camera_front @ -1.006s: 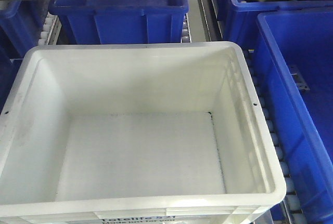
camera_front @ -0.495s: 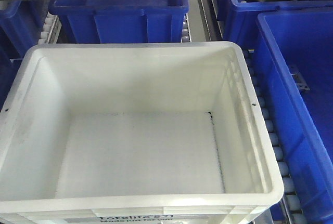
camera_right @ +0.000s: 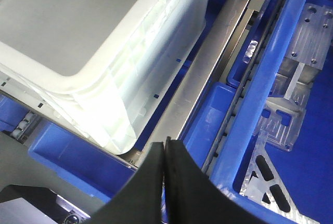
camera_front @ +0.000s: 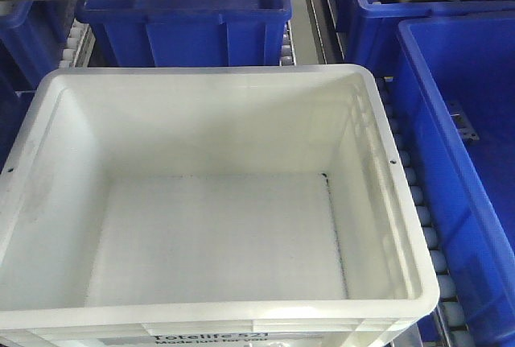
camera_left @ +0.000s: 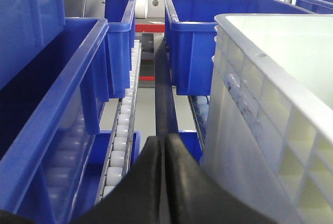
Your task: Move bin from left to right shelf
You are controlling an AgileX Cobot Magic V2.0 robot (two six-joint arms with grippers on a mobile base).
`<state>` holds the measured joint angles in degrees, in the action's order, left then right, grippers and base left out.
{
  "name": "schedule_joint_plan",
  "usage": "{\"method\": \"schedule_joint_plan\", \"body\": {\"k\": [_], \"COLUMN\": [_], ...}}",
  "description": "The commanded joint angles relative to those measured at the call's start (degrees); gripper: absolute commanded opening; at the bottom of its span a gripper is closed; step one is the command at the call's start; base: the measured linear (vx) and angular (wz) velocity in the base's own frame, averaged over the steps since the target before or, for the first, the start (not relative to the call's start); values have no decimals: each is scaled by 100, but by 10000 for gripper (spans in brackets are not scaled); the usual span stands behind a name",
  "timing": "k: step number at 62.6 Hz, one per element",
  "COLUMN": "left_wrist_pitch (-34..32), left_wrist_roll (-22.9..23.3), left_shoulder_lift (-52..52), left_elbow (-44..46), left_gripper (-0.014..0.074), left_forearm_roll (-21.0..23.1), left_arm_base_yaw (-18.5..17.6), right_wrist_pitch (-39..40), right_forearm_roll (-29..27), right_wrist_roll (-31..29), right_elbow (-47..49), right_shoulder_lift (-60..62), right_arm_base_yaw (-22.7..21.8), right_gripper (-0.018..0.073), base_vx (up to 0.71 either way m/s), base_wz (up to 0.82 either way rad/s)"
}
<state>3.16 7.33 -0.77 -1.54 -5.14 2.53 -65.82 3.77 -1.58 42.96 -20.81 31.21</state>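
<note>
I see the white bin [camera_front: 217,202] sitting empty on the roller rails [camera_front: 418,202] between blue totes [camera_front: 467,162]; left pincer [camera_left: 164,146] and right pincer [camera_right: 165,148] both closed, gripping nothing

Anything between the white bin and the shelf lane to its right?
Yes. A dark blue tote already sits in the lane right of the bin, alongside its right wall, with a roller rail between them. It holds metal parts.
</note>
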Motion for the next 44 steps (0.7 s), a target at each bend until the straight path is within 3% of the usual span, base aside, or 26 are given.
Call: {"method": "schedule_joint_plan", "body": {"k": [1,44], "left_wrist_pitch": [-595,-590], "left_wrist_roll": [162,157], "left_shoulder_lift": [-62,-57], "left_elbow": [125,125], "left_gripper": [1,3], "left_forearm_roll": [99,99], "left_arm_base_yaw": [-2,-2], "right_wrist_pitch": [322,322], "right_forearm_roll": [31,31], "right_wrist_roll": [-38,-38], "right_elbow": [139,139], "right_shoulder_lift": [-61,-61], "right_arm_base_yaw": [7,7], "right_gripper": [-9,-9], "base_vx": [0,0], "base_wz": [0,0]}}
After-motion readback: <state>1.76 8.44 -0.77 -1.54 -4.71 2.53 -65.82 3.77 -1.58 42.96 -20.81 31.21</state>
